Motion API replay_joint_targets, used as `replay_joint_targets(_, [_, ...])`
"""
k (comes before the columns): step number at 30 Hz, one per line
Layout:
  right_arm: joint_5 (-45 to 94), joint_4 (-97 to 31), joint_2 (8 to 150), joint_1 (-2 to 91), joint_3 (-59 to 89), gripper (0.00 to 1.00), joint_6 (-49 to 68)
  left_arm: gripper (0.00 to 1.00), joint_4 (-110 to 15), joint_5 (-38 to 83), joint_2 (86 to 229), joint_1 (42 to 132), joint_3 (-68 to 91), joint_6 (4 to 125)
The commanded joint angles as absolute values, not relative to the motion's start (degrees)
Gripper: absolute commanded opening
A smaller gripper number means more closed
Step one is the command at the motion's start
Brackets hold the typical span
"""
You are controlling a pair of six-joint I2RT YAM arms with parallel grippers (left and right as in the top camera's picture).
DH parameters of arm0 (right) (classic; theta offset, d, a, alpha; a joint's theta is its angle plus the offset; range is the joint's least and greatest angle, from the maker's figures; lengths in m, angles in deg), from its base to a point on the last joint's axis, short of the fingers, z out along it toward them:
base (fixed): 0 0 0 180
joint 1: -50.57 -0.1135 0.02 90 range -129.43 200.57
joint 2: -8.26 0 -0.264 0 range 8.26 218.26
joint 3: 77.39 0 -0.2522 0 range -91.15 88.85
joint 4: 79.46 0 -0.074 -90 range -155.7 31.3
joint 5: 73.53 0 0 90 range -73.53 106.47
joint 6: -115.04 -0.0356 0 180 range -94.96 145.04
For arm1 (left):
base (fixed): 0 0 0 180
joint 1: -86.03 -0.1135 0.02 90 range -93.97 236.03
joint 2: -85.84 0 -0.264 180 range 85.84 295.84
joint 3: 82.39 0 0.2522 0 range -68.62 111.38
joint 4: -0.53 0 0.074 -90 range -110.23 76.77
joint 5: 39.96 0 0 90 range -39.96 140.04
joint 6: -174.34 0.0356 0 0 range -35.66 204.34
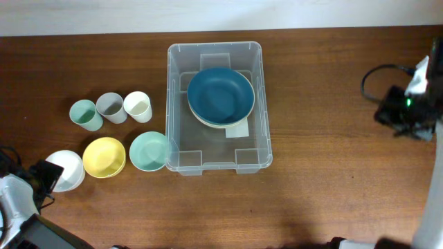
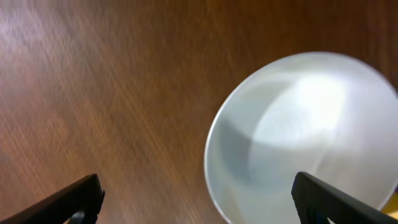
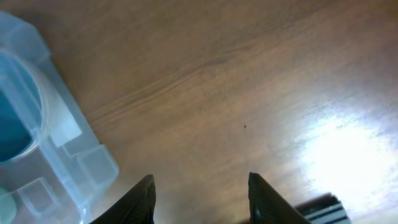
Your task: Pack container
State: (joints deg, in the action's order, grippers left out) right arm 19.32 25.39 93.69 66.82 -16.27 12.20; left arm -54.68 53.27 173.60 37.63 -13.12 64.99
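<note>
White plastic is your worry: your left gripper (image 2: 196, 190) hangs low over the wood with its fingers spread wide and nothing held, and the white bowl (image 2: 305, 137) sits off toward one finger rather than centred between them. Close from here and you would probably nudge it instead of pinching its rim, pushing it into the yellow bowl (image 1: 104, 156) just beside it; a smooth rounded rim may also slip. Farther out, the green bowl (image 1: 149, 150) lies against the container (image 1: 256, 138), which stands mid-table holding a blue bowl (image 1: 220, 95), so a low carry could clip its wall. Your left arm is tucked at the table's near-left corner, wrist facing down; the right gripper (image 3: 200, 186), likewise parted and empty, hovers over bare wood well to the right of the container
</note>
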Motion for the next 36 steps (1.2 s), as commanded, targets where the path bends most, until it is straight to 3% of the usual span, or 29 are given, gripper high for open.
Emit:
replay_joint_targets(1, [20.63,22.09,86.44,65.4,-5.91,0.43,12.85,0.99,-53.22,52.15,174.91,37.65,-13.58,67.28])
replay_joint_targets(7, [24.04,10.59,79.97,65.09,11.16,0.47,17.22,0.96,-51.3,50.18,179.16,37.67,-13.58,67.28])
replay_joint_targets(18, [31.28,5.76,80.32,65.09,17.52,0.57,24.85,0.89,-48.98,49.79,182.26,37.67,-13.58,67.28])
replay_joint_targets(24, [31.25,5.79,80.36,65.09,17.52,0.59,24.85,0.39,-48.74,49.77,182.26,37.65,-13.58,67.28])
replay_joint_targets(32, [31.25,5.81,80.36,65.09,17.52,0.59,24.85,0.26,-48.67,49.79,182.28,37.65,-13.75,67.28])
replay_joint_targets(36, [31.23,5.81,80.36,65.09,17.52,0.59,24.85,0.15,-48.26,49.79,182.28,37.65,-14.34,67.28])
